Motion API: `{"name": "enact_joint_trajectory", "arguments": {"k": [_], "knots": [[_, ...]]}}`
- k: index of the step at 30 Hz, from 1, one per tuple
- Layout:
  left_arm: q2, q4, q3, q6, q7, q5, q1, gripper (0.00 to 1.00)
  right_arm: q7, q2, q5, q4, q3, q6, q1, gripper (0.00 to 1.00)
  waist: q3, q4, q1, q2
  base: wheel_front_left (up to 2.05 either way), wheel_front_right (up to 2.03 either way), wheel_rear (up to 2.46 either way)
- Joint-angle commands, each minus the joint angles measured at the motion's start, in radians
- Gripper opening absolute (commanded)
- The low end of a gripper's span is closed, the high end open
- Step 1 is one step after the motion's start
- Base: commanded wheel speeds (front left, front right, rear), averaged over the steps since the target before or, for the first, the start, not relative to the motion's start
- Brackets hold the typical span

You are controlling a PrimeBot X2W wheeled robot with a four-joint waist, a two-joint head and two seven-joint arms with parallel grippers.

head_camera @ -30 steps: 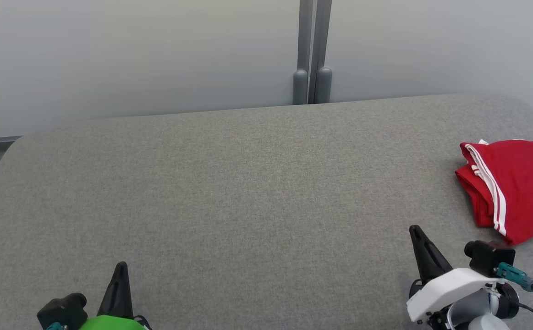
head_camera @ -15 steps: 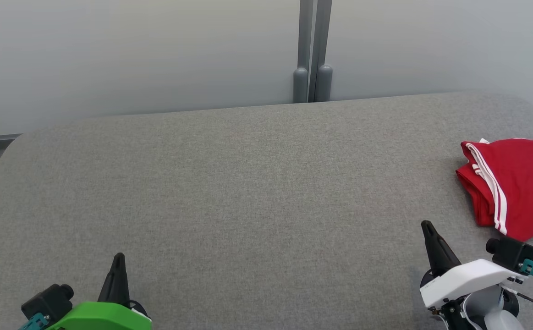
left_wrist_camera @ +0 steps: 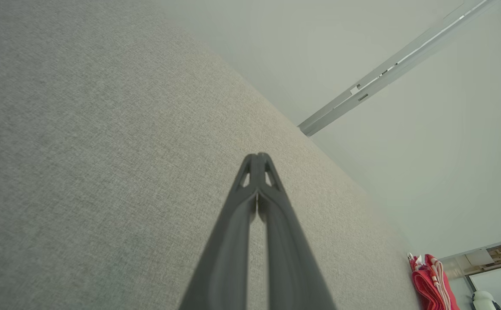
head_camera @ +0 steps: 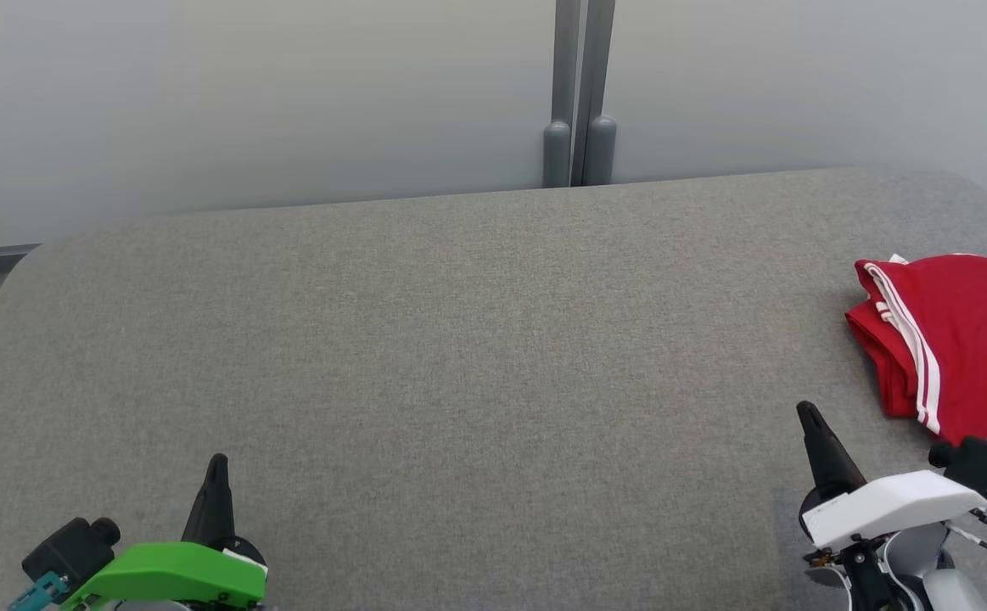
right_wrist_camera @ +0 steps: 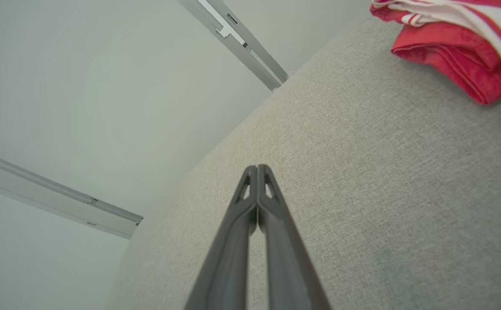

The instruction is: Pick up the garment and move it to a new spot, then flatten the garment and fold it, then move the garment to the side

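Two grippers are seen low over the near part of the bench (head_camera: 459,339), which is covered in grey fabric. The left gripper (head_camera: 216,465), under a green cover, is held at the near left. Its jaws are clenched tip to tip with nothing between them, as is shown plainly in the left wrist view. The right gripper (head_camera: 809,416), under a white cover, is held at the near right. Its jaws are likewise pressed together and nothing is grasped. Both pairs of fingers are pointed away from the robot, and the fabric is not touched.

Farther out, on the robot's right, the garment (head_camera: 960,339) is laid on the bench. It is red with white stripes, is bunched in folded layers, and is cut off by the right border of the head view. It is found beyond the right gripper, near it but apart from its jaws, and well apart from the left gripper.

Behind the far edge, pale wall panels (head_camera: 247,102) are joined at a grey post (head_camera: 578,93).
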Motion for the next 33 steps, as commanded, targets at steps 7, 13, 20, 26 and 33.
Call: {"name": "enact_joint_trajectory", "arguments": {"k": [7, 13, 20, 26, 33], "knots": [[-0.012, -0.004, 0.032, -0.025, 0.021, -0.084, -0.044, 0.0, 0.02, -0.007, 0.106, -0.003, -0.023, 0.0, -0.033, 0.0, 0.003, 0.0, 0.0, 0.0, 0.0, 0.0, 0.0], [-0.023, 0.0, 0.049, -0.04, 0.036, -0.138, -0.054, 0.0, 0.034, -0.008, 0.177, 0.002, -0.037, 0.0, -0.039, 0.0, 0.005, 0.001, 0.0, 0.0, 0.0, 0.0, 0.0], [-0.037, 0.005, 0.067, -0.056, 0.053, -0.196, -0.065, 0.0, 0.05, -0.008, 0.254, 0.007, -0.052, 0.0, -0.043, 0.0, 0.008, 0.001, 0.0, 0.0, 0.0, 0.0, 0.0], [-0.049, 0.011, 0.085, -0.072, 0.068, -0.252, -0.074, 0.0, 0.064, -0.008, 0.325, 0.012, -0.067, 0.0, -0.051, 0.0, 0.011, 0.001, 0.0, 0.0, 0.0, 0.0, 0.0], [-0.058, 0.015, 0.099, -0.084, 0.081, -0.295, -0.082, 0.0, 0.077, -0.008, 0.383, 0.016, -0.079, 0.0, -0.055, 0.0, 0.013, 0.001, 0.0, 0.0, 0.0, 0.0, 0.0]]}}
